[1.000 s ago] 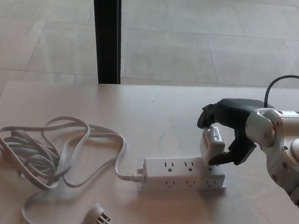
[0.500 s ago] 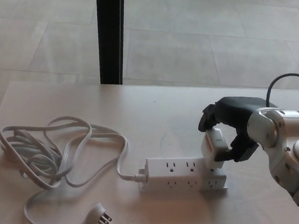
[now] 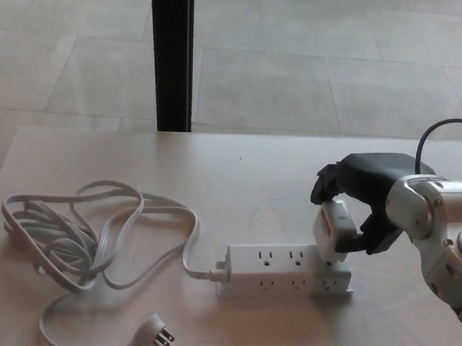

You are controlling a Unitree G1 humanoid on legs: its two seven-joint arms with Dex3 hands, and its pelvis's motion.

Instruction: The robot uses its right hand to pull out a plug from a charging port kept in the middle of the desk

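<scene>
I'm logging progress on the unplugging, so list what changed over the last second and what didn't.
The right hand, shut on the white plug, has tilted it more upright at the right end of the power strip; the plug's base is still at the strip, so it is not clearly out. The whole picture shifted slightly, so the camera moved. The strip, its coiled cord and the loose cord plug stayed put on the desk.

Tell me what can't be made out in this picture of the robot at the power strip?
- Head view: whether the white plug block is free of the power strip; its base is in view but still close against the strip's top.
- The lettering on the plug block is too small to read.
- The left hand is out of frame.
- The right arm is cut off by the right edge.
</scene>
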